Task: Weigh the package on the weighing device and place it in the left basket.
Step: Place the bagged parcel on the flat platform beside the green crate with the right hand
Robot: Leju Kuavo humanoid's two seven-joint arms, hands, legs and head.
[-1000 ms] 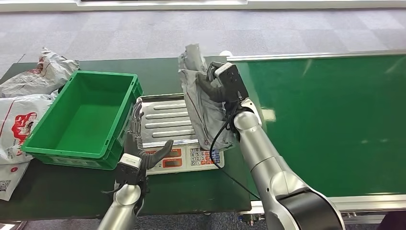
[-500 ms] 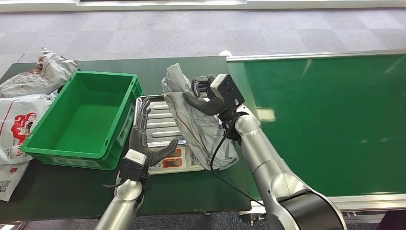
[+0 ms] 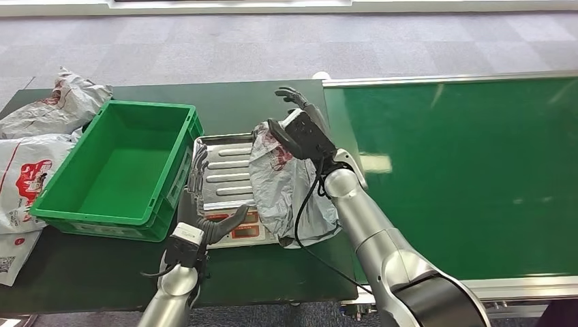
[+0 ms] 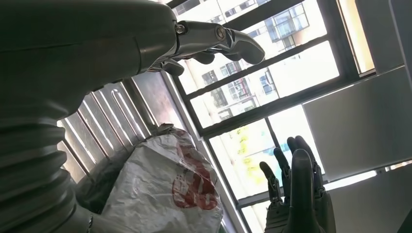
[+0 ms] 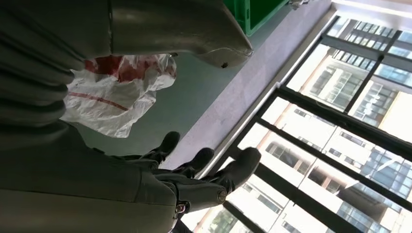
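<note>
Package on the scale, basket to its left

The package lies across the scale, seemingly overhanging its right edge; the basket sits just left.

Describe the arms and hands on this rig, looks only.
Both arms are smooth silver tubes; the right arm ends near the body in a black band. A loose black cable runs along it to the wrist. The right hand and left hand are dark grey, each behind a boxy wrist module with a light top, grey ribbed covers.
</note>
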